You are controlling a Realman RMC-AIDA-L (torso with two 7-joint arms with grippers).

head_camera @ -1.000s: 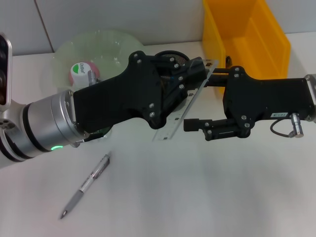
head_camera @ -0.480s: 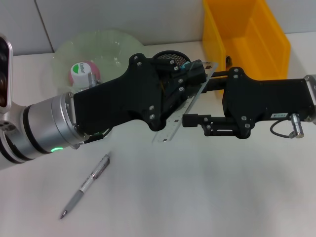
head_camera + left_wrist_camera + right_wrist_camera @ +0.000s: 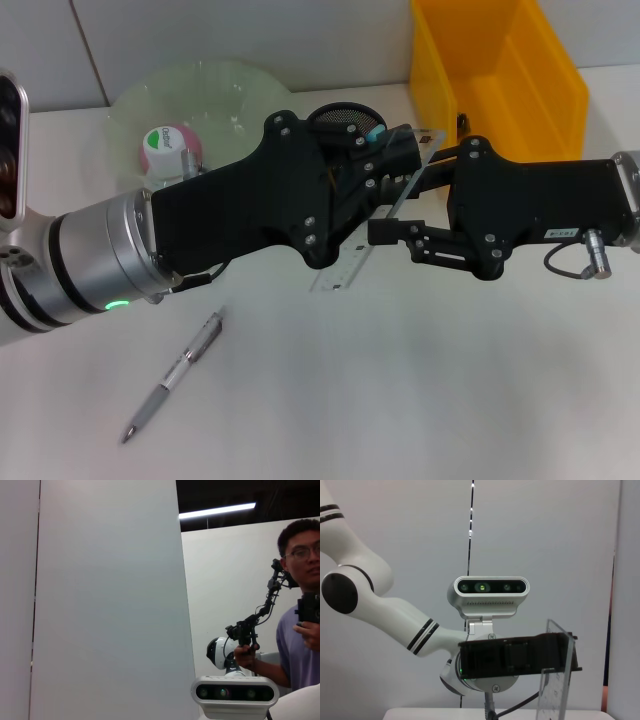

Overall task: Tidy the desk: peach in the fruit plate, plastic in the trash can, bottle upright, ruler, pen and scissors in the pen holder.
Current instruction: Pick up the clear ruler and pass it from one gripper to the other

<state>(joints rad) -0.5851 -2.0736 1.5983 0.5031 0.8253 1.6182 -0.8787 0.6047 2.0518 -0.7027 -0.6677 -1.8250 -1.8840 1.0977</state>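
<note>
Ruler [image 3: 352, 258] gripped in left claw [image 3: 395, 160], tilted

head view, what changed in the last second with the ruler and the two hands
The right hand has partly closed: its fingers have moved closer together. The ruler, now gripped by the left hand, has tipped a little, its far end edging away from the pen holder. The pen, the fruit plate and the yellow bin stayed put.

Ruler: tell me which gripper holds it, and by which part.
The left gripper grips the ruler near its upper end, above the pen holder; the right gripper is partly open beside it.
</note>
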